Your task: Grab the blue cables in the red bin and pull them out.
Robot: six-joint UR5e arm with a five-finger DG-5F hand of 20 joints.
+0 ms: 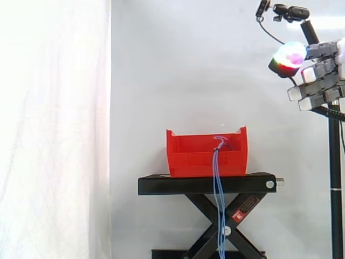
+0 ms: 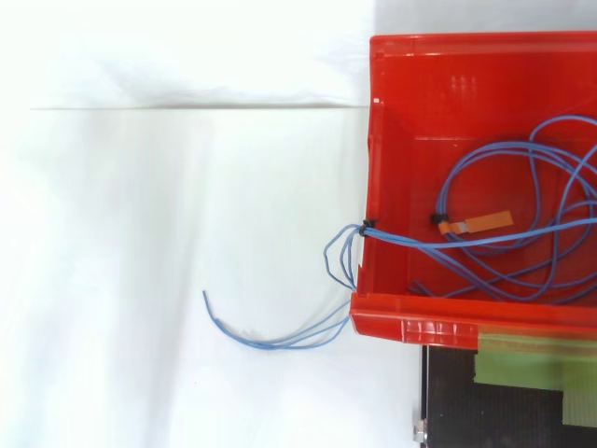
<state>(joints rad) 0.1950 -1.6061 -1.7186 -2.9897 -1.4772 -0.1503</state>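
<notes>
The red bin (image 1: 206, 155) (image 2: 438, 131) stands on a black scissor stand (image 1: 207, 185). Thin blue cables (image 2: 522, 215) lie looped inside it. A bundle of them, held by a black tie (image 2: 367, 224), crosses the bin's wall and hangs down outside (image 1: 218, 205), with loose ends trailing on the white floor (image 2: 270, 338). My hand (image 1: 318, 70) hovers high up at the right edge, well above and to the right of the bin. Its fingers are relaxed and point left, one pad glowing, and they hold nothing.
An orange tag (image 2: 480, 223) lies among the cables in the bin. A strip of green tape (image 2: 536, 359) sits on the stand beside the bin. A thin black pole (image 1: 335, 178) with a small camera (image 1: 291, 12) rises at the right, close to my hand. A white curtain (image 1: 54, 129) hangs at the left.
</notes>
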